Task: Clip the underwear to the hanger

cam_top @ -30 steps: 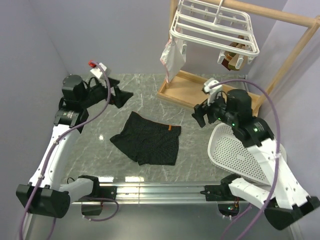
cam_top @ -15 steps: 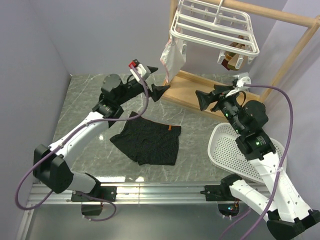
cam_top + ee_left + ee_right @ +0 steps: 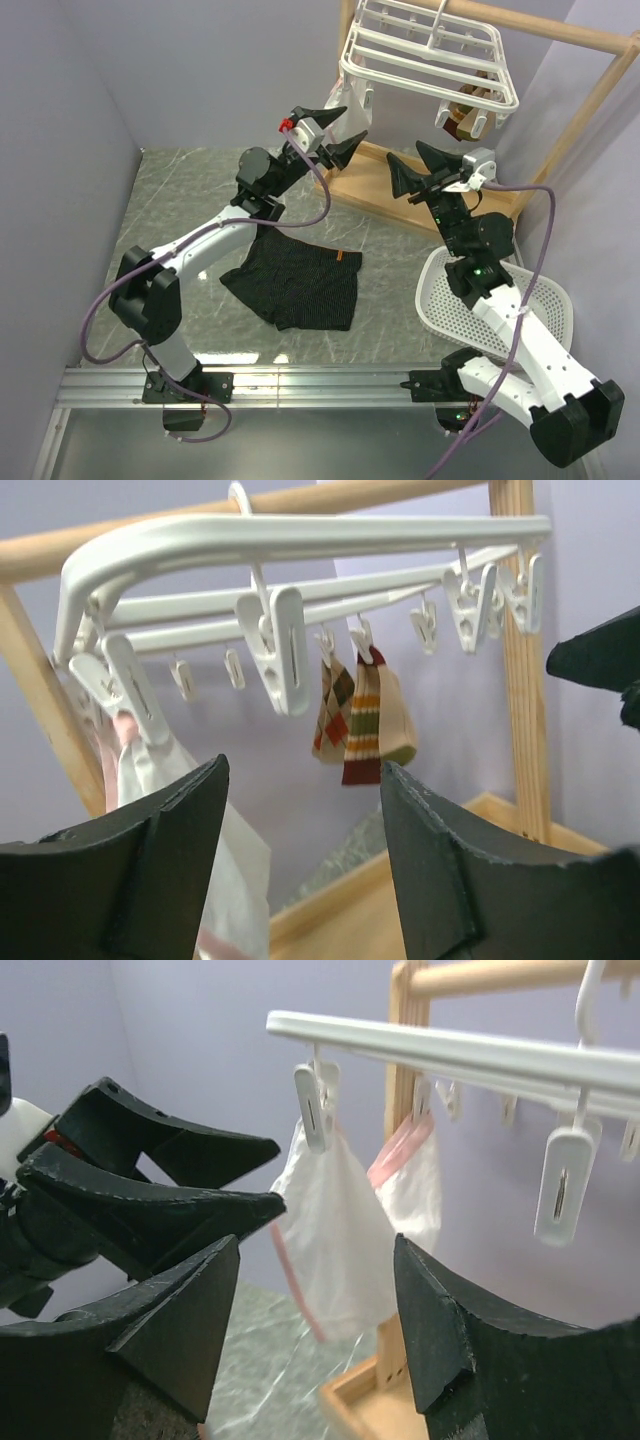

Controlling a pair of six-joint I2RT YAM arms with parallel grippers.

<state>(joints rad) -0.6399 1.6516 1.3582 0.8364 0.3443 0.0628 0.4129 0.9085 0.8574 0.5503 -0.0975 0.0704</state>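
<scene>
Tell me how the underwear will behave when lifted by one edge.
The underwear lies flat and thin on the table, so it would probably drape limply from the pinch. It looks light for its size. Pushed, it would likely bunch, not slide whole.

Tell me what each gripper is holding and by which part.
Nothing: left gripper and right gripper are open and empty; the underwear lies on the table.
</scene>
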